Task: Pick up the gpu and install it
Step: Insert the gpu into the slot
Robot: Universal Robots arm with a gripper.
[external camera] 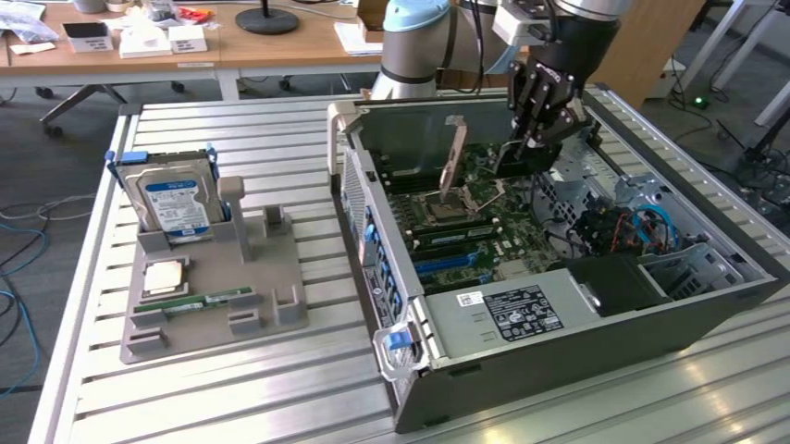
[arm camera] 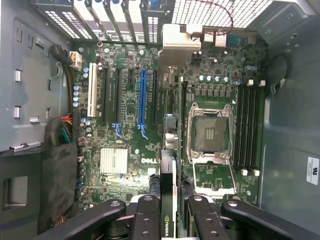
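Pick-up looks done: the claw [external camera: 539,139] is clamped on the gpu [arm camera: 167,170], holding it on edge inside the open computer case [external camera: 556,370] above the motherboard [arm camera: 215,180], beside the CPU socket [arm camera: 210,132]; whether it is seated I cannot tell.

matt black fingers [arm camera: 146,220], ribbed bare-metal table [external camera: 185,398], wooden desk [external camera: 287,48]

the computer case [external camera: 556,370] lies open upward, so we find free entry from above. inside, the gpu [arm camera: 167,190] stands edge-on between the blue slot [arm camera: 142,95] and the cpu socket [arm camera: 209,132], with narrow gaps either side. the power supply [external camera: 512,310] and a cable bundle [arm camera: 60,135] crowd one end; case walls hem the rest.
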